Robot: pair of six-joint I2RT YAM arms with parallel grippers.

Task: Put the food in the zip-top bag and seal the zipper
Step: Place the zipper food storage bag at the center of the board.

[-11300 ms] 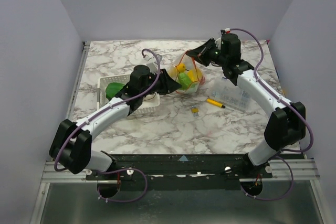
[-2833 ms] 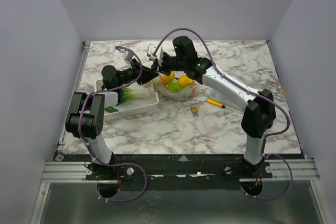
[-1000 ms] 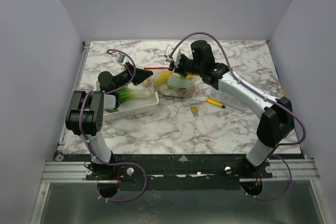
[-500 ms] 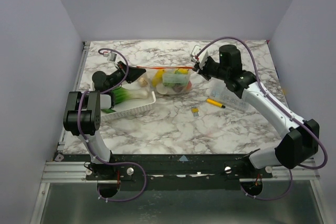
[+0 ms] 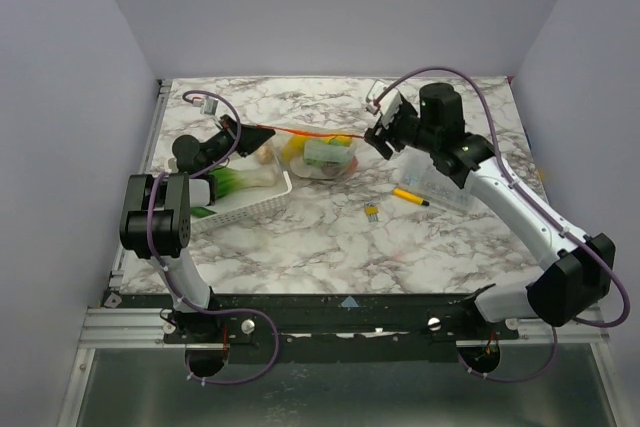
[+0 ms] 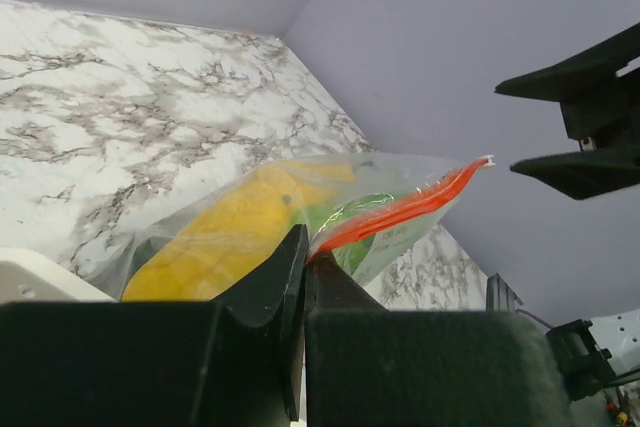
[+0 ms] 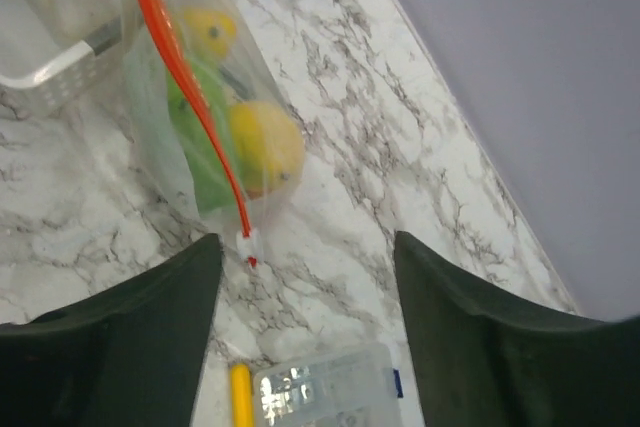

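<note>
The bag (image 5: pixel 322 159) lies on the table (image 5: pixel 330 237) between both grippers, with yellow and green food (image 5: pixel 318 151) inside. The left gripper (image 5: pixel 265 134) is clamped on the zipper (image 5: pixel 300 133), its arm folded low over the basket (image 5: pixel 270 202). The right gripper (image 5: pixel 377 140) hangs just off the bag's other end, jaws apart and arm outstretched.

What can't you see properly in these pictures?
- Top view: the tiny thing by the marker is too small to name.
- Top view: the right arm covers part of the box.
- Left wrist view: the left pincer, shut on the bag, hides its lower half.
- Right wrist view: the bottom edge cuts off marker and box; the corner cuts off the basket.
</note>
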